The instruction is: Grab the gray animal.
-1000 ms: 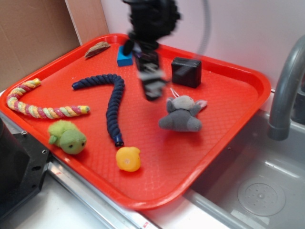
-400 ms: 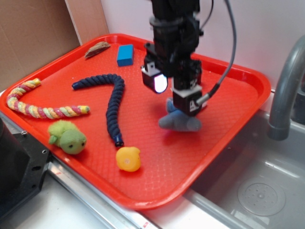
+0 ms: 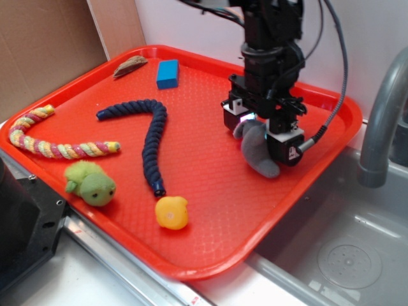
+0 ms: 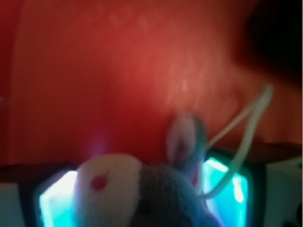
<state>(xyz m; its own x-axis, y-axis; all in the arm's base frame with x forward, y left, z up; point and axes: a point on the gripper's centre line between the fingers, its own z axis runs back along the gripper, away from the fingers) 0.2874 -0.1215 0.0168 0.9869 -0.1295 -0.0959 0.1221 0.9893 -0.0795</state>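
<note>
The gray animal (image 3: 260,155) is a small plush mouse, and it hangs tilted between the fingers of my gripper (image 3: 258,131) just above the right part of the red tray (image 3: 210,191). The gripper is shut on it. In the wrist view its pale muzzle and gray head (image 4: 142,189) fill the space between the two glowing cyan fingers (image 4: 54,201), with one ear up and its thin white string (image 4: 241,123) looping to the right. The gripper (image 4: 142,198) shows only at the bottom edge.
On the tray lie a green plush turtle (image 3: 90,183), a yellow duck (image 3: 172,211), a navy rope (image 3: 152,137), a striped rope (image 3: 57,145), a blue block (image 3: 167,73) and a brown piece (image 3: 131,65). A faucet (image 3: 381,115) and sink (image 3: 331,255) stand right.
My gripper came down over the gray animal, shut on it, and shifted right with it. The animal now hangs tilted in the fingers instead of sitting on the tray.
</note>
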